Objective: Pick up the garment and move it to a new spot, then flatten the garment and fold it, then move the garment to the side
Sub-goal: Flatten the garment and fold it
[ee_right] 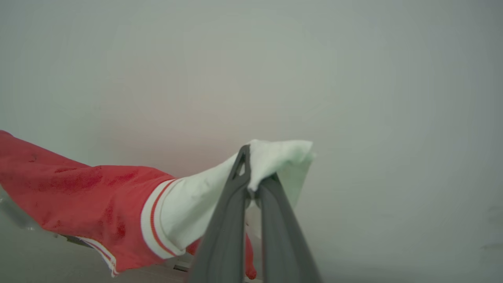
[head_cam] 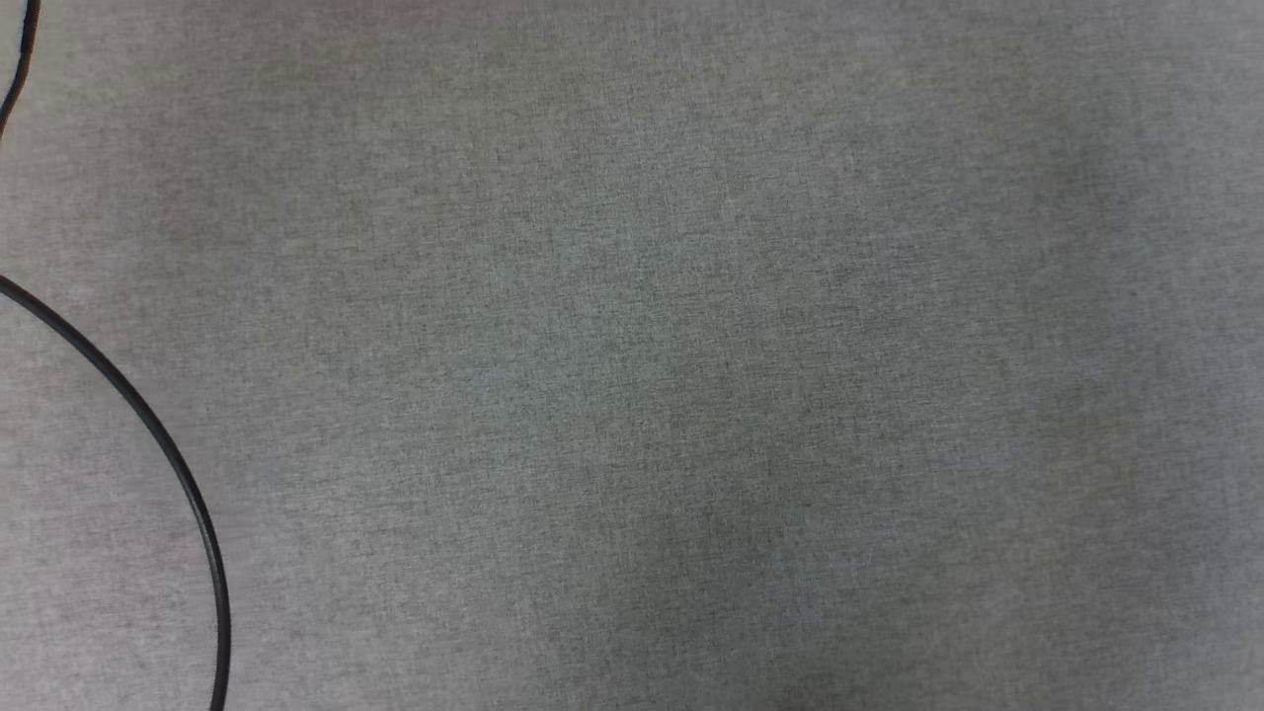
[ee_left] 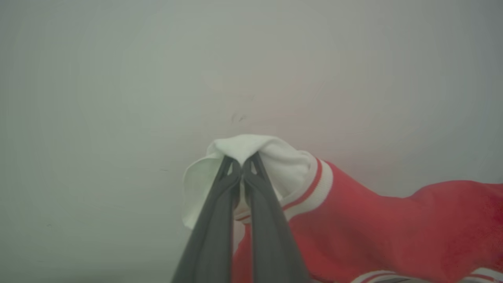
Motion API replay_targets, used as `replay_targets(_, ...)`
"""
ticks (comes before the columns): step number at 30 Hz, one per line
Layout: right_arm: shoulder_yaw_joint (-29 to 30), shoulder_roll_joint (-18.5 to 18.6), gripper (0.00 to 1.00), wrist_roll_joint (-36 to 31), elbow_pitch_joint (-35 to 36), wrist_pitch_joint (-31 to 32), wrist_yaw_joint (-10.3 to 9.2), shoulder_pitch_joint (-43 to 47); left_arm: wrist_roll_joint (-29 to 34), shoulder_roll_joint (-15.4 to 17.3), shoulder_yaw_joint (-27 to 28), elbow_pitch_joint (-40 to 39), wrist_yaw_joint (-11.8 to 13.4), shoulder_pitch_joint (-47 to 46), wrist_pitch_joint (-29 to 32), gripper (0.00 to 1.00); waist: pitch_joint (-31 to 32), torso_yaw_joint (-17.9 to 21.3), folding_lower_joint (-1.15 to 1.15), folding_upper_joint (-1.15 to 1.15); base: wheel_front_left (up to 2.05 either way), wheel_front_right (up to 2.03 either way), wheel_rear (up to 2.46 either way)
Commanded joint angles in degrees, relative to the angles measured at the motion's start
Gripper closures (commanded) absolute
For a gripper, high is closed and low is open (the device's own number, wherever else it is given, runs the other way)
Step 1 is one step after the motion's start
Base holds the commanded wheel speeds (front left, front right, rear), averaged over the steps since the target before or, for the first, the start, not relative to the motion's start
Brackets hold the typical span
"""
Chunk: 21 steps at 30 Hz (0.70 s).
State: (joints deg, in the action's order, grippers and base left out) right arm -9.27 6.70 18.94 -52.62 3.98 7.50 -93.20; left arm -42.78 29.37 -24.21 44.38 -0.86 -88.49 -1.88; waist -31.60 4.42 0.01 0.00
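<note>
You had a grey woven tabletop (head_cam: 632, 355) before the head camera, with a black cable (head_cam: 148, 425) curving near its left edge. In the wrist views, against a plain pale backdrop, your left hand (ee_left: 241, 163) was clamped shut on one white sleeve (ee_left: 283, 165) of the garment (ee_left: 373, 220). Your right hand (ee_right: 253, 173) was pinched tight on the other sleeve (ee_right: 188, 204). The red body hung stretched between them, off the tabletop. I judged this the carry to the new spot, with flattening not yet begun. Your next move called for lowering both hands together, keeping the span taut and clear of the cable, and letting go only once the cloth lay flat.
</note>
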Motion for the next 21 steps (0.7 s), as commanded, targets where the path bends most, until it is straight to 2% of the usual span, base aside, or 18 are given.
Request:
replay_targets(1, -0.67, -0.47, 1.0, 0.61, -0.9, -0.63, -0.02, 1.28, -0.48, -0.39, 0.02, 0.97, -0.52, 1.5, -0.66, 1.0, -0.49, 0.0, -0.01, 0.0, 0.0, 0.0, 0.0)
replay_targets(6, -4.58, -0.05, 1.0, 2.94, -3.68, -2.04, -0.02, 4.56, -2.47, -1.83, -0.04, 5.37, -2.79, 6.47, -2.7, 1.0, -0.06, -0.49, -0.01, 0.0, 0.0, 0.0, 0.0)
replay_targets(13, -10.18, 2.51, 1.0, 8.05, -3.53, -4.3, -0.02, 16.22, -4.05, -4.12, -1.02, 9.31, -4.96, 20.15, -8.47, 1.0, 6.27, -1.98, -0.01, 0.0, 0.0, 0.0, 0.0)
replay_targets(18, -13.99, 4.65, 1.0, 12.41, -0.25, -6.44, -0.02, 28.18, -4.55, -4.86, -1.34, 8.01, -5.43, 32.07, -12.01, 1.0, 12.06, -2.64, -0.01, 0.0, 0.0, 0.0, 0.0)
replay_targets(21, -15.34, 6.3, 1.0, 14.65, 2.5, -7.87, -0.03, 35.65, -4.18, -4.81, -0.86, 4.63, -4.53, 39.79, -13.02, 1.0, 15.39, -3.09, -0.01, 0.0, 0.0, 0.0, 0.0)
